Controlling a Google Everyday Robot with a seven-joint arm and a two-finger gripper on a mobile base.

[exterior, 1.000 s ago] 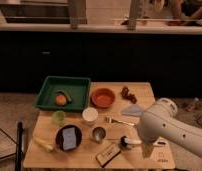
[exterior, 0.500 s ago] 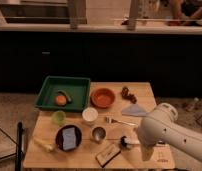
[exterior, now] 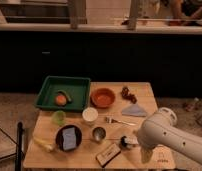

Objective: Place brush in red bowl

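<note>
The claw (exterior: pixel 143 151) hangs over the near right of the bench (exterior: pixel 84 155); I cannot tell whether it is open. The brush (exterior: pixel 125 142) lies just left of it, handle direction unclear. The red bowl (exterior: pixel 103 97) sits farther off, left.

Gripper (exterior: pixel 144 154) low at front right of table (exterior: pixel 144 95), white arm bulking over that corner. Brush (exterior: pixel 126 141) just left of it, with metal cup (exterior: pixel 98 133) and black-and-tan block (exterior: pixel 108 155) close by. Red bowl (exterior: pixel 103 97) at far middle, open above; green tray (exterior: pixel 49 95) just beside on left, dark red cluster (exterior: pixel 127 93) near on right. In between: white cup (exterior: pixel 90 115), fork (exterior: pixel 116 120), grey cloth (exterior: pixel 134 110). Bare wood strip between fork and brush.
</note>
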